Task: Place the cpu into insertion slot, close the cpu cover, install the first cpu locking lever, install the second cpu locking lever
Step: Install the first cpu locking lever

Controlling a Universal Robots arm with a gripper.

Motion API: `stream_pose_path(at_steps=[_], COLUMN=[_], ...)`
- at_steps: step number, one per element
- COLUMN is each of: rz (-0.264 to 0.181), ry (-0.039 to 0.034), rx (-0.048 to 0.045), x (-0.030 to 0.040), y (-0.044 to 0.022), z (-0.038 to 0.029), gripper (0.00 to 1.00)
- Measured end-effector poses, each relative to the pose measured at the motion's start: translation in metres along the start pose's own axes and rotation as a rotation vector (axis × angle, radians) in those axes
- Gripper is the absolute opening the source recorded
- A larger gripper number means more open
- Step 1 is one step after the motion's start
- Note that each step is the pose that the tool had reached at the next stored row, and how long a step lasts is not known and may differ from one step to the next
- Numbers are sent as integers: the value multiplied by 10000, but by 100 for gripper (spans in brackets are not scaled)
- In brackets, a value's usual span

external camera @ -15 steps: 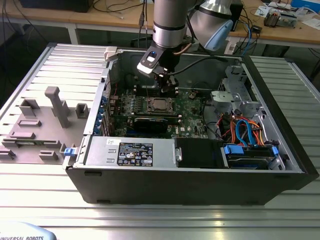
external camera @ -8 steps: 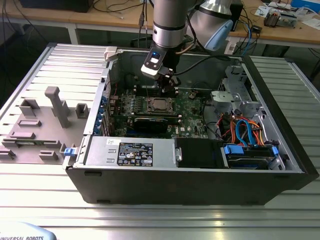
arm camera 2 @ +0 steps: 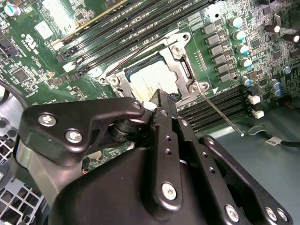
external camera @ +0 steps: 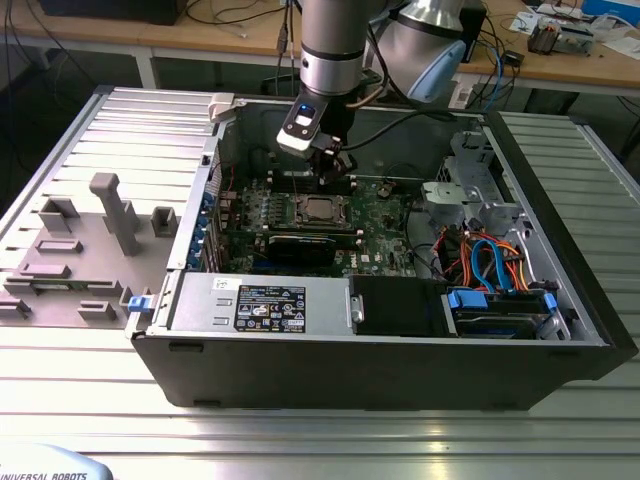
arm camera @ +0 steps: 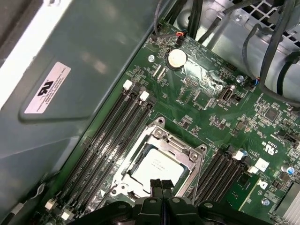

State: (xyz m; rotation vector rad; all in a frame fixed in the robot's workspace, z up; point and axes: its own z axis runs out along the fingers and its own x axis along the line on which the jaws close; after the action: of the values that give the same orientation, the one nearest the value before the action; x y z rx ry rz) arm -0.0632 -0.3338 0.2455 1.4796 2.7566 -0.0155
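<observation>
First wrist view: cpu (arm camera: 154,168) seated, cpu cover (arm camera: 179,141) down around it. My gripper (arm camera: 161,183) hangs at its edge, fingers together, empty — a pushing tip, I'd judge.

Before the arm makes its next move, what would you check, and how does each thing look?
1. cpu seated in insertion slot: ok.
2. cpu cover lying flat around it: ok.
3. One locking lever latched: not ok, it sticks out across the memory slots.
4. The other lever latched: cannot tell.
5. gripper shut, at the socket's edge: ok.
</observation>
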Motion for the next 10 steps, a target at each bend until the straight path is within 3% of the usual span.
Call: stream_pose_path(at_steps=[2, 7, 10], rz=[-197, -1216, -1341], ry=[0, -3, -4], rx=[-4, -20, -22], x=[0, 0, 0], y=[0, 0, 0], z=[0, 0, 0], gripper=[11, 11, 11])
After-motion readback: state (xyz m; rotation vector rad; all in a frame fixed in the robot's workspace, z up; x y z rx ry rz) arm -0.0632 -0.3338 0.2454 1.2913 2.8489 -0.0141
